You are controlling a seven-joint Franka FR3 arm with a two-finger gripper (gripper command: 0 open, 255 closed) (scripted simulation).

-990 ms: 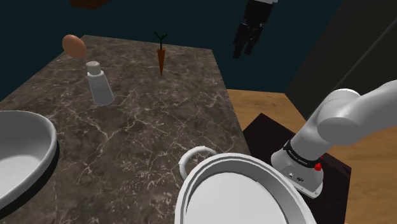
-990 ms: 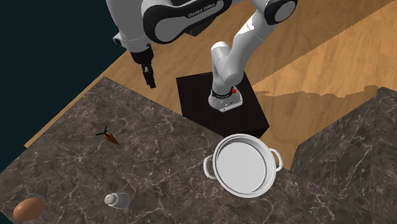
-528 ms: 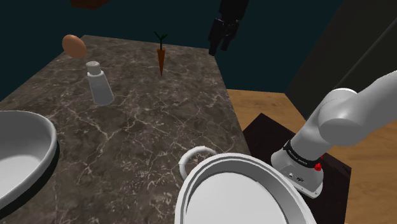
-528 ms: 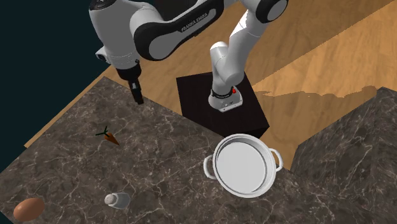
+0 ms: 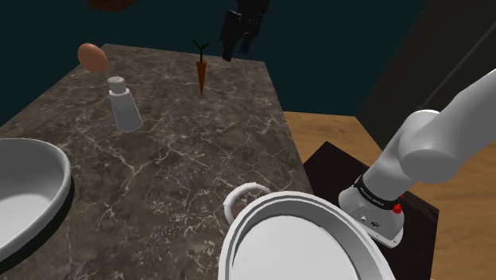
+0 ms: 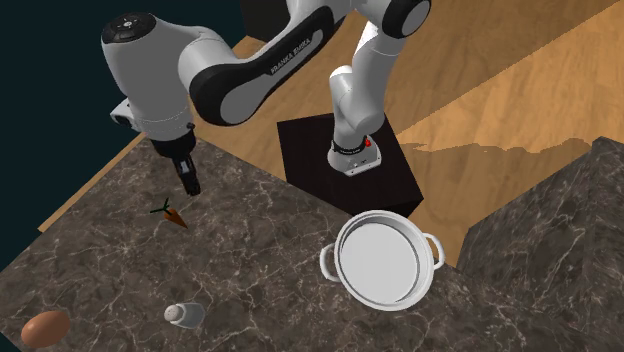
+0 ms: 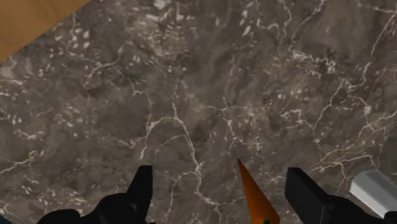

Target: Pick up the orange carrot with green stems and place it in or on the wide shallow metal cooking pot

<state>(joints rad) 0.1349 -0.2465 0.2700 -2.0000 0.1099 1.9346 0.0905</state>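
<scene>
Black two-finger gripper [image 5: 230,51], opened wide, is now hovering above the orange tapered carrot with green stems [image 5: 202,73], no longer beyond the edge of the dark marbled countertop [image 5: 191,163]

You're looking at an orange carrot [image 5: 202,73], green stems [image 5: 200,46], dark brown worktop [image 5: 183,159] veined white, brown egg [image 5: 93,56], white pot [image 6: 383,262], black gripper [image 5: 230,52].

shoulder: beside stand [image 5: 330,171], over counter [image 5: 183,159]; second exterior: high opposite, same counter; wrist: close above counter
</scene>
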